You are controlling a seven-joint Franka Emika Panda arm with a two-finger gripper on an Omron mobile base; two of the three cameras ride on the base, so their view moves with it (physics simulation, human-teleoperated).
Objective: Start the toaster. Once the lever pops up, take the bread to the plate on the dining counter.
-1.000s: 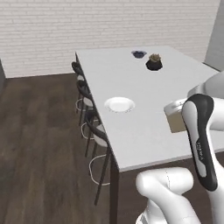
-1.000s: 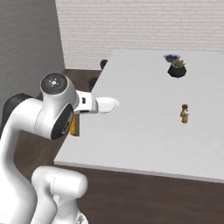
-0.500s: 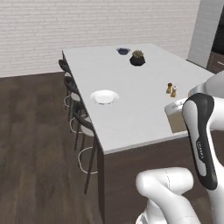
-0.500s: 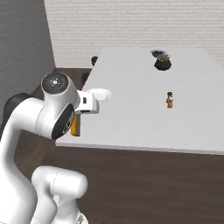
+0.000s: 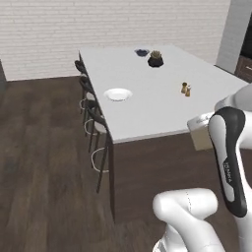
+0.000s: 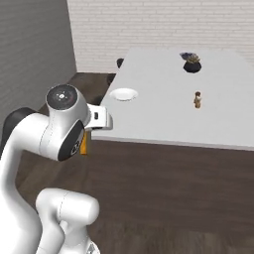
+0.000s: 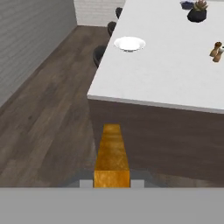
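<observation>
My gripper (image 7: 112,183) is shut on the bread (image 7: 112,151), a golden-tan slice seen edge-on that sticks out forward from the fingers. The same slice shows as a tan block (image 5: 202,139) behind my forearm and as an orange sliver (image 6: 85,144) under the hand. The held bread hangs over the dark floor, short of the near end of the dining counter (image 5: 147,115) (image 6: 163,121) (image 7: 166,83). The plate (image 5: 117,94) (image 6: 124,94) (image 7: 129,43), small, round and white, lies near the counter's left edge, well ahead of the gripper. The toaster is out of view.
Black-framed stools (image 5: 92,114) line the counter's left side. A dark plant pot (image 5: 155,59), a small blue bowl (image 5: 141,51) and two brown shakers (image 5: 186,89) stand farther along the top. Dark wood floor lies to the left, and a grey wall (image 7: 30,39) runs beyond it.
The whole picture has shifted as the base drove. The counter now sits farther ahead, with its near end face showing. The bread stays in the shut gripper.
</observation>
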